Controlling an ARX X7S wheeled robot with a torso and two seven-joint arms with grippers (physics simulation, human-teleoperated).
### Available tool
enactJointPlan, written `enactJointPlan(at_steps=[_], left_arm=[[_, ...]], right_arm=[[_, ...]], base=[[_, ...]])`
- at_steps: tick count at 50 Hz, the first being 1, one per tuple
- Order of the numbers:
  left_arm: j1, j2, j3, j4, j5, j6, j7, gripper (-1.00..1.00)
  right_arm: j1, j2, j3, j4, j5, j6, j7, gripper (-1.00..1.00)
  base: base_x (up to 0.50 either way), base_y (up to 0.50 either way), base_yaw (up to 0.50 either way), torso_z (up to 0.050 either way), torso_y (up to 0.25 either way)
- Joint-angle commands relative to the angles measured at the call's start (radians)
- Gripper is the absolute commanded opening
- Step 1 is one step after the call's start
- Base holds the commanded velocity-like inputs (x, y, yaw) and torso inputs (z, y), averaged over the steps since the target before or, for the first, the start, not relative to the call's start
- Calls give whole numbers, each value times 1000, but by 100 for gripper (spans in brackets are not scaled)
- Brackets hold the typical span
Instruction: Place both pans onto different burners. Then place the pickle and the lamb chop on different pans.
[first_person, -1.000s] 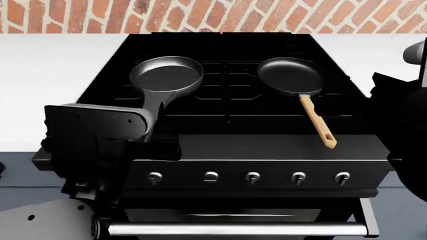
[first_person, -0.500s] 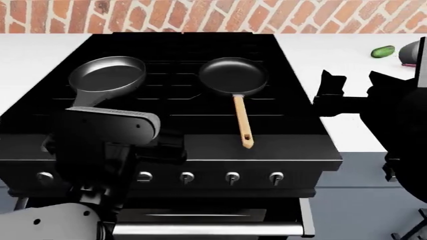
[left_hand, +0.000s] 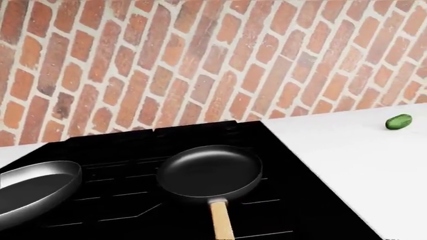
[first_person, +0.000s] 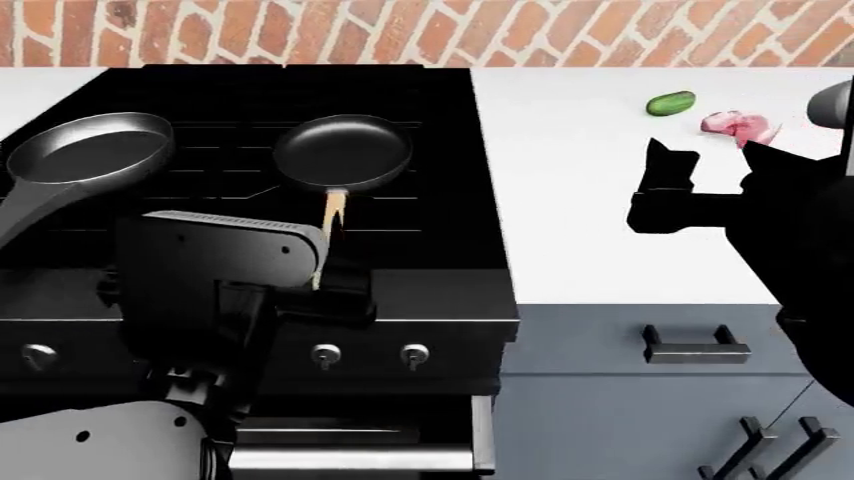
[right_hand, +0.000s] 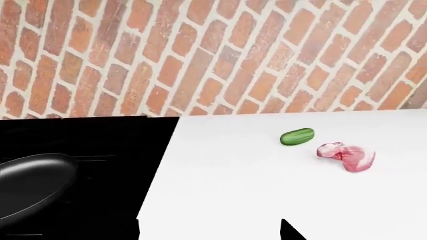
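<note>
Shifted rightward since a moment ago, the head view now takes in the lamb chop (first_person: 739, 126) beside the pickle (first_person: 670, 103) on the white counter (first_person: 574, 200). Both pans, grey (first_person: 88, 148) and black (first_person: 343, 152), sit on separate stove burners (first_person: 441, 130). Neither gripper's opening can be told.

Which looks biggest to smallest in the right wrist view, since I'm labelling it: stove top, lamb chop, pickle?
1. stove top, though cut off by the frame
2. lamb chop
3. pickle, only slightly smaller, and slightly farther away, so that gap is unsure
</note>
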Motion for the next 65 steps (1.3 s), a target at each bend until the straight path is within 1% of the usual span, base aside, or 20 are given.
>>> enactJointPlan(at_steps=[1, 20, 31, 42, 54, 65], left_arm=[[1, 3, 7, -26, 8, 28, 10, 100], [-9, 9, 11, -28, -3, 19, -3, 100], [6, -2, 8, -41, 17, 33, 25, 100], [12, -4, 8, -43, 20, 36, 26, 100], [11, 3, 10, -83, 32, 46, 67, 100], [20, 0, 11, -85, 38, 51, 73, 100]], right_arm=[[-31, 9, -16, -1, -9, -64, -7, 100], [-29, 10, -26, -1, -10, -65, -14, 100], [-23, 6, -41, 5, -20, -64, -18, 100], [-20, 7, -48, 5, -23, -64, -18, 100], [-21, 8, -54, -1, -23, -63, -11, 100], [-19, 10, -60, -5, -28, -63, -2, 100]], base=[[0, -500, 0, 0, 0], [0, -500, 0, 0, 0], [0, -500, 0, 0, 0], [0, -500, 0, 0, 0], [0, -500, 0, 0, 0], [59, -46, 0, 0, 0]])
